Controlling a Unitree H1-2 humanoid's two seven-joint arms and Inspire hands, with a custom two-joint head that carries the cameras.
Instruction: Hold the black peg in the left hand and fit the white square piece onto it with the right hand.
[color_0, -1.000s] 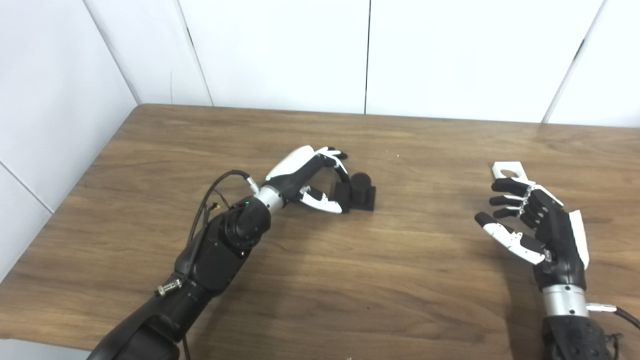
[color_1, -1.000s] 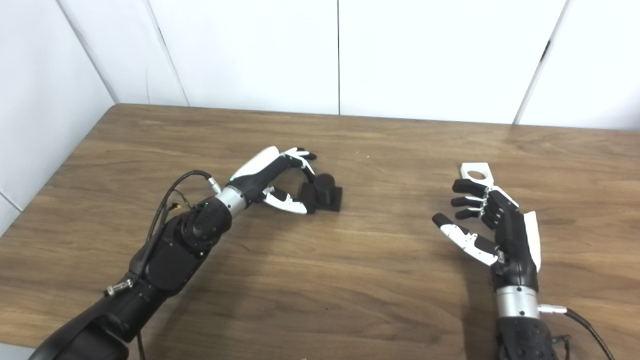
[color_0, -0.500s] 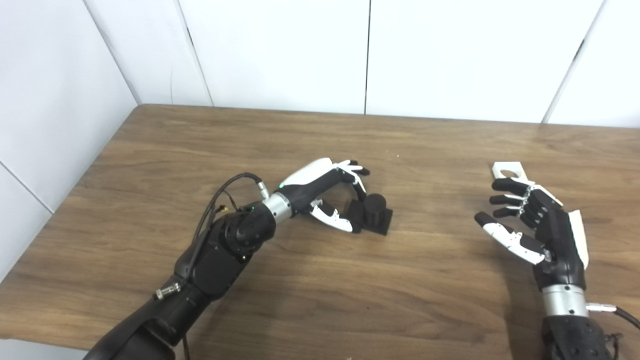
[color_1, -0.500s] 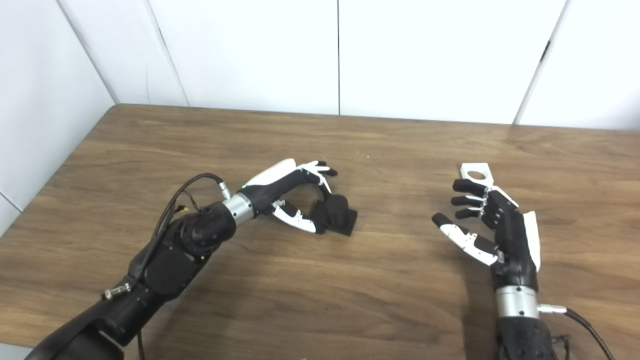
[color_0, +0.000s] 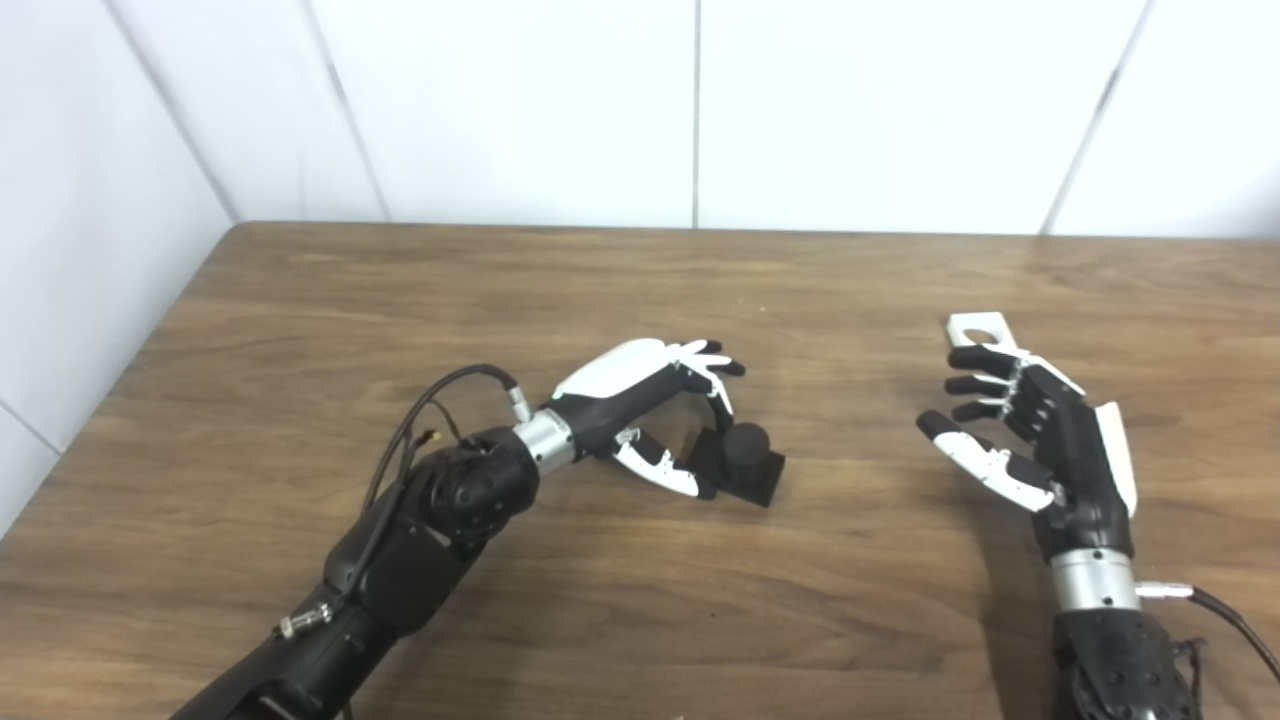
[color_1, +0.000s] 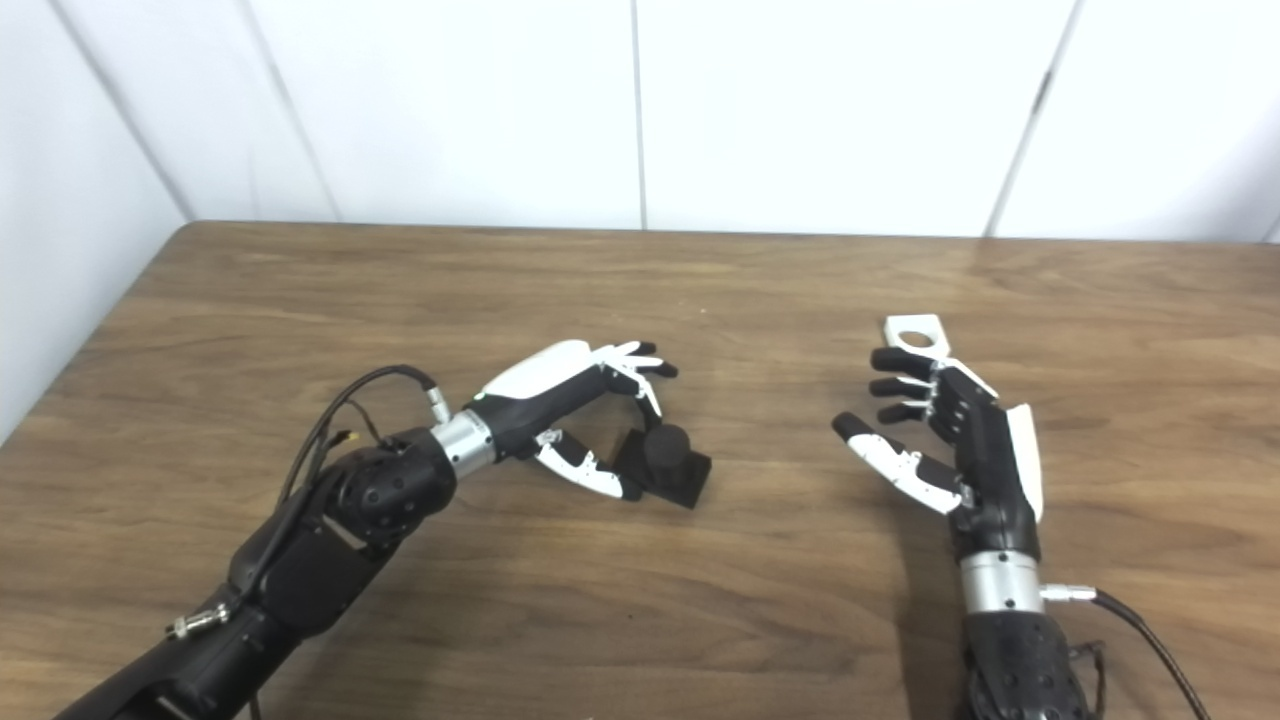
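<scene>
Currently left hand (color_0: 650, 400) holds black peg (color_0: 742, 458) mid-table, while right hand (color_0: 1040, 440) hovers spread and empty just near of white square piece (color_0: 980, 328) far right; next: keep hold of peg, then grab piece.

One black peg (color_0: 745, 458) on its square base sits at frame centre. One white square piece (color_0: 979, 329) (with a single round hole) lies at right. Two hands show: the left hand (color_0: 655, 400) at centre and the right hand (color_0: 1035, 440) at right. One wooden table (color_0: 300, 330).
</scene>
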